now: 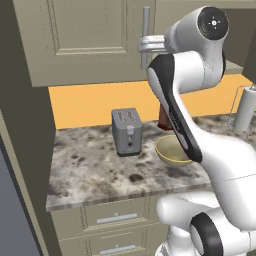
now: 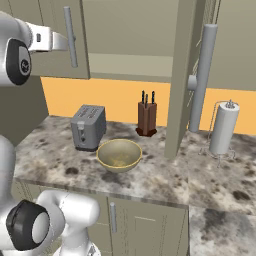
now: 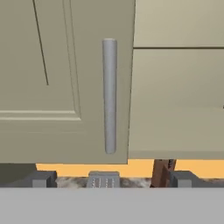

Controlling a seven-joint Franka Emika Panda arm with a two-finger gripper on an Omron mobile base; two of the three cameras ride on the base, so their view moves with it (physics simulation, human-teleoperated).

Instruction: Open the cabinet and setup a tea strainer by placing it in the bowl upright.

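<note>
No brand, label or writing can be read on anything here; the cabinet has two doors, the left one closed with its grey bar handle upright, the right one swung open towards the camera with its own long handle facing out; between them the beige interior shows in the right base view, and no tea strainer can be made out there.

On the marbled worktop stand one grey toaster, one bowl, one knife block with dark handles sticking up, and one paper towel roll on a wire stand; below the worktop edge two drawer handles show in the left base view.

The bowl sits just beside the toaster, on its right in both base views, upright and open to the top; the knife block stands behind it against the orange wall.

The hand is raised in front of the closed left door, level with the lower end of its bar handle and apart from it; the two fingertips stand wide apart, released, holding nothing; the bowl lies well below the hand, on the worktop.
</note>
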